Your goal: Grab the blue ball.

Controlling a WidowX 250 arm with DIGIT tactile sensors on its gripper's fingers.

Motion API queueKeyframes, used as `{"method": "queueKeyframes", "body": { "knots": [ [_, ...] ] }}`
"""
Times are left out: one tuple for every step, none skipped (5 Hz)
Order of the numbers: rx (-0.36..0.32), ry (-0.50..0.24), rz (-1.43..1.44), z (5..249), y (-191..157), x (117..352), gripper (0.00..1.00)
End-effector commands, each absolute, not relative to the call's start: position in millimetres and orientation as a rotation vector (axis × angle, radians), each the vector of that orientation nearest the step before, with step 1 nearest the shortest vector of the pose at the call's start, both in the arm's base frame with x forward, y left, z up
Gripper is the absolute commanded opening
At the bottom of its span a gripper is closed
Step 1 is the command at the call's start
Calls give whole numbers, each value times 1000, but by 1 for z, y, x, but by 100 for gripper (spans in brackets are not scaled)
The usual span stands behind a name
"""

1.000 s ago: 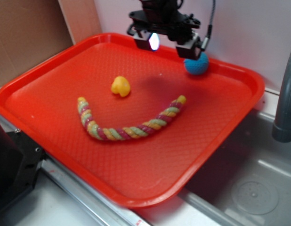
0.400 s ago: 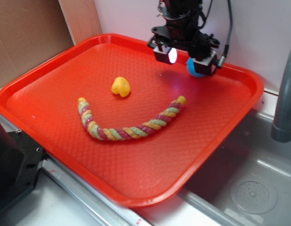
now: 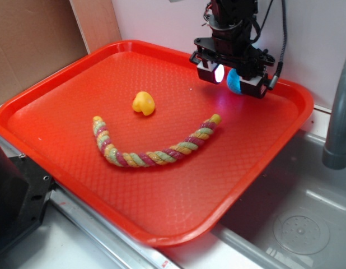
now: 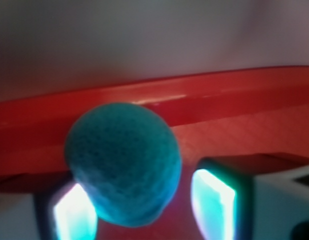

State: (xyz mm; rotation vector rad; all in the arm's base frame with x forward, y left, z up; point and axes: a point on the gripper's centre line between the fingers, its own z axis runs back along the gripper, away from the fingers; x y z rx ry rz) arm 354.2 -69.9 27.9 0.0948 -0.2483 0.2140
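Observation:
The blue ball [image 3: 234, 82], teal and crocheted, lies on the red tray [image 3: 66, 84] near its far right rim. My gripper [image 3: 232, 79] hangs over it with the fingers [image 3: 209, 71] on either side, so only a sliver of the ball shows in the exterior view. In the wrist view the blue ball [image 4: 123, 162] fills the space between the glowing pads [image 4: 213, 201]. It sits close to the left pad, with a gap on the right. The gripper [image 4: 144, 207] is open.
A yellow toy [image 3: 143, 103] sits mid-tray and a multicoloured twisted rope [image 3: 153, 148] curves in front of it. The tray's raised rim [image 4: 204, 92] runs just behind the ball. A grey faucet pipe [image 3: 338, 112] and a sink basin [image 3: 296, 224] are at the right.
The gripper has moved right and down from the tray's back centre until its fingers straddle the ball. Ball, toy and rope have stayed put.

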Motion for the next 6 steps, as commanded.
{"method": "queueKeyframes", "body": {
  "knots": [
    [83, -303, 261, 44, -60, 371, 0],
    [93, -299, 243, 44, -60, 372, 0],
    [112, -268, 195, 64, -55, 362, 0],
    [119, -233, 185, 97, -53, 337, 0],
    [107, -171, 206, 131, -48, 307, 0],
    [106, -145, 248, 158, -42, 279, 0]
  ]
}}
